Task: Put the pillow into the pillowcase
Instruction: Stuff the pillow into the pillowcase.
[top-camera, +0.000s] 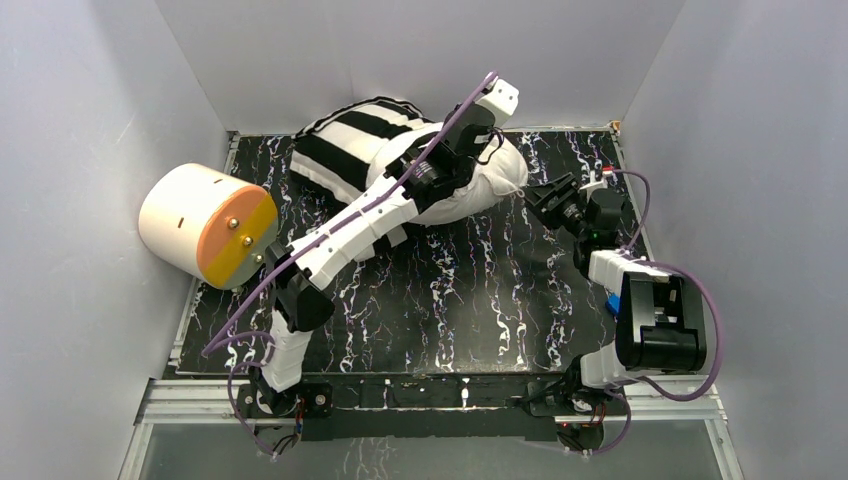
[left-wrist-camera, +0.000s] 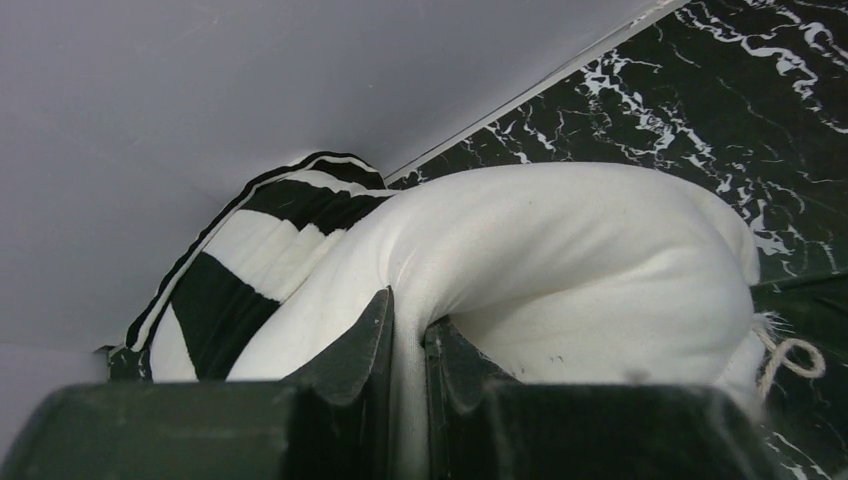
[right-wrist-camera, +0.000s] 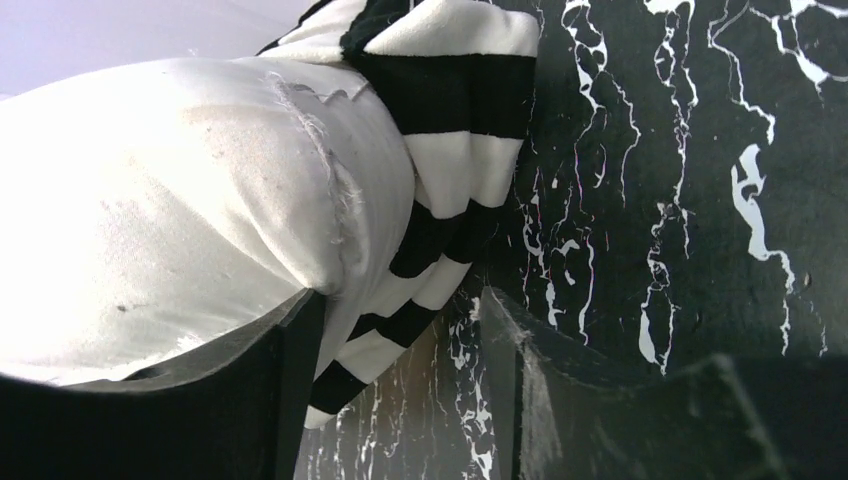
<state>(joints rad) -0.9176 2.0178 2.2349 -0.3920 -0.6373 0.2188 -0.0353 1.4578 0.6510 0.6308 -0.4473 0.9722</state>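
Note:
The plump white pillow lies at the back of the marbled table, its left part inside the black-and-white striped pillowcase. My left arm reaches over it. In the left wrist view my left gripper is shut on a fold of the white pillow fabric, with the pillowcase bunched behind. My right gripper sits at the pillow's right end. In the right wrist view it stands open with the white pillow's end close to the left finger and the striped pillowcase well beyond the fingers. The pillow bulges above that finger.
A cream cylinder with an orange face lies at the table's left edge against the wall. Grey walls close in the back and both sides. The black white-veined tabletop stretches in front of the pillow.

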